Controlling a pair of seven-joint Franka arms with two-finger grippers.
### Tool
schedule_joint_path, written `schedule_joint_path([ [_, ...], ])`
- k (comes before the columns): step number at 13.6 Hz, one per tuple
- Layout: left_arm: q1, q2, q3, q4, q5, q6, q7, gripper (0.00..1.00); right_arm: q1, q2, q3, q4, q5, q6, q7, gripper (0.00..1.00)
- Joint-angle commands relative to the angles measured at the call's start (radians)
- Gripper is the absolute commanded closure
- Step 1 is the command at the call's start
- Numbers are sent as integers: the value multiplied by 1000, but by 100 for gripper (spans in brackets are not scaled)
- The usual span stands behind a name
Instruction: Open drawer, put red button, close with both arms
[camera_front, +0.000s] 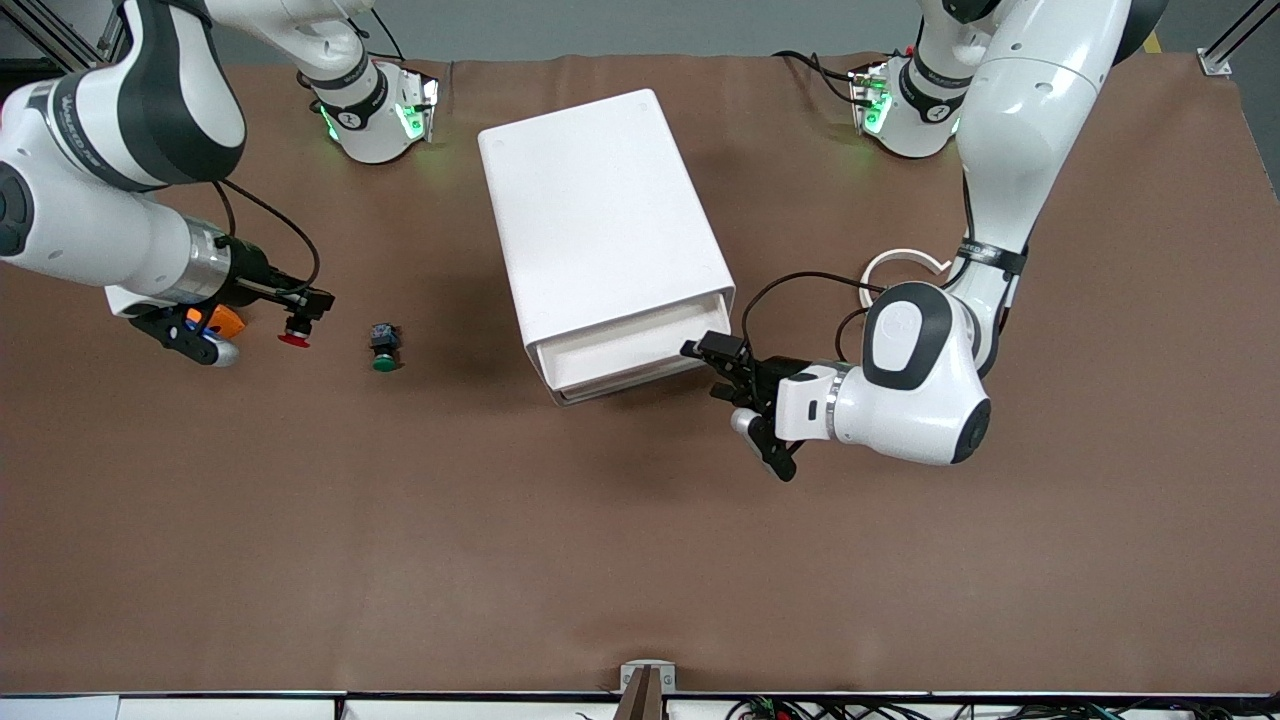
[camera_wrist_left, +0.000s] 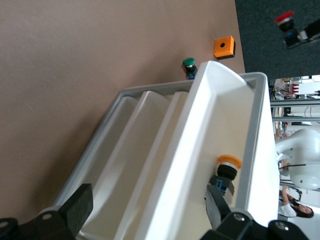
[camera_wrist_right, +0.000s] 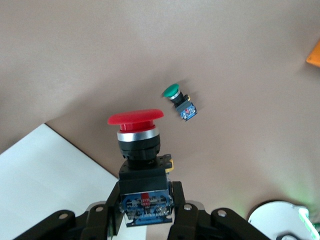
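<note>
The red button (camera_front: 295, 331) has a round red cap on a black body. My right gripper (camera_front: 298, 322) is shut on its body and holds it above the table, near the right arm's end; the right wrist view shows the button (camera_wrist_right: 136, 145) upright between the fingers (camera_wrist_right: 107, 212). The white cabinet (camera_front: 600, 220) stands mid-table with its drawer (camera_front: 625, 362) pulled out a little. My left gripper (camera_front: 738, 400) is open at the drawer's front corner. In the left wrist view the drawer (camera_wrist_left: 220, 120) fills the space between the spread fingers (camera_wrist_left: 77, 207).
A green-capped button (camera_front: 384, 351) lies on the table between the red button and the cabinet. An orange square box (camera_front: 224, 319) sits partly hidden under my right gripper. An orange-capped button (camera_wrist_left: 228, 163) lies inside the drawer. A white ring (camera_front: 903, 262) lies by the left arm.
</note>
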Motion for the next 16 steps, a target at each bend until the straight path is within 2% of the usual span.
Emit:
schedule_joint_path([
  [1,-4,-9,20,10,35,61,60,0,38,13,-5,56,-1,-46,114,100],
  [3,-14,-8,17,10,127,130,111,0,44,12,-5,67,-1,-49,152,100],
  [7,-44,-3,15,5,202,176,154,0,47,9,-4,99,-29,-95,236,100],
  [9,-73,-3,14,0,216,176,151,0,51,9,1,150,-47,-137,339,100],
  [11,-103,4,17,-4,218,178,147,0,57,17,19,191,-131,-186,277,100],
  [13,-120,17,17,-4,218,188,142,0,58,20,19,217,-132,-189,202,100],
  [16,-136,17,17,-19,218,188,140,0,57,20,18,222,-112,-189,310,100],
])
